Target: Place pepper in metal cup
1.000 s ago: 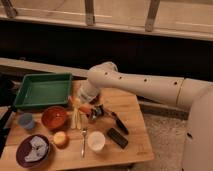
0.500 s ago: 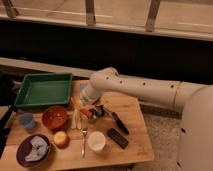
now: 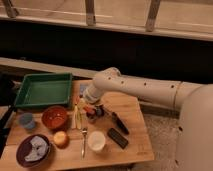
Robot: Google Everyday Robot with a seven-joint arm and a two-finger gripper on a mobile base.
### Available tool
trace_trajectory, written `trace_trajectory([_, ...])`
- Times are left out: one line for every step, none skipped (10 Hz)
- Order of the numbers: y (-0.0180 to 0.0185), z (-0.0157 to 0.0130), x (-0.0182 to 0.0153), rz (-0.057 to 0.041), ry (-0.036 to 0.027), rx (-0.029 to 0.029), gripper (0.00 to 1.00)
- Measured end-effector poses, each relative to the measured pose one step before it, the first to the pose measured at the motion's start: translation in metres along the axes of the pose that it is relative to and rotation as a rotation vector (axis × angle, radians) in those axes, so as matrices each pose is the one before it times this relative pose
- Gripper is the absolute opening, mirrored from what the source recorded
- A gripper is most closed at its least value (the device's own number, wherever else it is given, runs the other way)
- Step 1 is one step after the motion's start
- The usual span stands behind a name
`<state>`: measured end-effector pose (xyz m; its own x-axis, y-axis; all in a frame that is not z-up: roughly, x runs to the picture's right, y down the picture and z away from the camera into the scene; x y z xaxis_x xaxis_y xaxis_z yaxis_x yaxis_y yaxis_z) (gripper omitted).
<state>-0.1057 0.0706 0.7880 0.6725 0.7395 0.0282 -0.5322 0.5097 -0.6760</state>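
Camera view: wooden table [image 3: 135, 131] seen from above, w/ dark wall and railing far behind. White arm [image 3: 145, 90] reaching in from right, bent down over table centre. Gripper [image 3: 93, 111] low over the middle of the table, just right of a yellowish strip [image 3: 78, 116] and just left of a black tool [image 3: 120, 123]. Jaw state: cannot tell, too dark and cluttered under the wrist. Orange-red bit at the gripper, prob. the pepper [image 3: 90, 110], right at the fingertips; held or only touched, cannot tell. Metal cup: not made out for sure; something dark and shiny sits beside the gripper, but can't confirm.

Far left: green tray [image 3: 44, 90], its near rim close to an orange bowl [image 3: 54, 116]. Blue cup [image 3: 26, 120] left of that bowl, near table's left edge. Near left corner: purple bowl [image 3: 33, 150] w/ pale crumpled stuff inside. Round yellowish fruit [image 3: 61, 138] just right of it, near side of orange bowl. Fork [image 3: 84, 141] lying lengthwise betw. fruit and white cup [image 3: 96, 141]. Black block [image 3: 118, 137] right of white cup, near side of black tool. Grey floor [image 3: 162, 145] beyond table's right edge.
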Motion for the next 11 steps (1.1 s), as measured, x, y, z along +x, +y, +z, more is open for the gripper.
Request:
trace_trajectory([-0.00281,0.00238,0.00050,0.00799,-0.00575,-0.00156,0.00])
trace_trajectory([-0.00230,0.00370,0.00118,0.01092,-0.00853,-0.00513,0.00])
trace_trajectory([-0.00145,0.00360,0.00222,0.01242,-0.01207,-0.00558,0.00])
trace_trajectory([-0.00066,0.00170,0.00148,0.00803,-0.00901,-0.00330,0.00])
trace_trajectory([0.00038,0.00310,0.00198,0.01114,-0.01176,-0.00533,0.00])
trace_trajectory([0.00055,0.00168,0.00111,0.00720,-0.00616,-0.00309,0.00])
trace_trajectory([0.00016,0.00234,0.00243,0.00993,-0.00631,-0.00359,0.00])
trace_trajectory([0.00046,0.00226,0.00206,0.00918,-0.00435,-0.00322,0.00])
trace_trajectory([-0.00024,0.00283,0.00346,0.01349,-0.00390,-0.00168,0.00])
trace_trajectory([-0.00106,0.00077,0.00252,0.00695,0.00009,0.00144,0.01])
trace_trajectory([-0.00194,-0.00013,0.00281,0.00826,0.00234,0.00442,0.07])
